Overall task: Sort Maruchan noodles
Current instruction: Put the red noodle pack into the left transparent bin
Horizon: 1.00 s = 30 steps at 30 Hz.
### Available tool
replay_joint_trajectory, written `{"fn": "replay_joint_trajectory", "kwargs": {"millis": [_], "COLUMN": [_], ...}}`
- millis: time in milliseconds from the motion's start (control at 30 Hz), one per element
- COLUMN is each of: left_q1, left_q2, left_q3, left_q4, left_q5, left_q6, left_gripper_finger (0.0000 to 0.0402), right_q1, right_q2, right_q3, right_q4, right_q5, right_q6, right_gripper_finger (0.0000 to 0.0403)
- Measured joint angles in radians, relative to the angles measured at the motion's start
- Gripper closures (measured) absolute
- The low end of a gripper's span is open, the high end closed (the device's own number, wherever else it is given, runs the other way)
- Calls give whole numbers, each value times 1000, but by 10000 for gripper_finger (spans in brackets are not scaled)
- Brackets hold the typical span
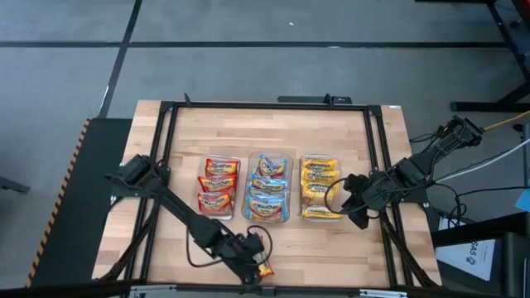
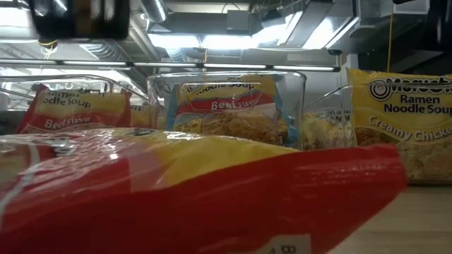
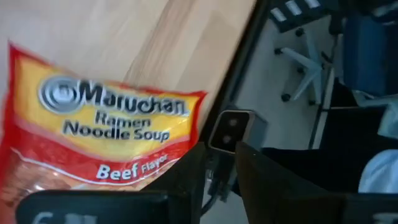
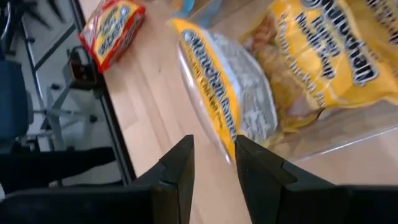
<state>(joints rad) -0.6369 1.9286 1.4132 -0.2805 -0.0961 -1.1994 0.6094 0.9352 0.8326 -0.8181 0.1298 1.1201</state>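
Evidently, most of the sorting is done: in the high view three clear tubs are seen side by side at mid-table, the left tub [image 1: 219, 187] filled with red-orange packets, the middle tub [image 1: 267, 189] with blue-trimmed ones, the right tub [image 1: 320, 189] with yellow ones. One red beef packet [image 1: 263, 266] is left outside them, lying on the table [image 1: 348, 141] at the lower centre of that frame, near the front edge. The left gripper [image 1: 252, 257] is placed over this packet; its fingers are slightly apart, not pinching the wrapper, and in the left wrist view the packet [image 3: 106, 130] is seen lying flat on the wood just ahead of the fingers. The right gripper [image 4: 214, 165] is held at the near corner of the yellow tub, its fingers slightly apart, with nothing gripped between them. The step in hand is judged to be the handling of the last stray beef packet. A firm pinch on the crinkly wrapper would be called for next, then a lift and a carry up the frame to the left tub.
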Motion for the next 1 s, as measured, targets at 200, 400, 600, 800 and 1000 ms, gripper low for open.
{"fn": "replay_joint_trajectory", "kwargs": {"millis": [200, 400, 600, 800, 1000], "left_q1": [-17, -41, -22, -17, -13], "left_q2": [28, 54, 198, 346, 395], "left_q3": [7, 193, 608, 848, 858], "left_q4": [13, -65, -489, -974, -1006], "left_q5": [-58, -201, -237, -226, -141], "left_q6": [-106, -30, 168, 352, 457], "left_gripper_finger": [321, 321, 321, 321, 321], "right_q1": [0, 0, 0, 0, 0], "right_q2": [0, 0, 0, 0, 0], "right_q3": [0, 0, 0, 0, 0], "right_q4": [0, -1, -8, -15, -15], "right_q5": [-35, -43, -46, -46, -46], "right_q6": [-64, -101, -111, -117, -130], "right_gripper_finger": [288, 288, 288, 288, 288]}}
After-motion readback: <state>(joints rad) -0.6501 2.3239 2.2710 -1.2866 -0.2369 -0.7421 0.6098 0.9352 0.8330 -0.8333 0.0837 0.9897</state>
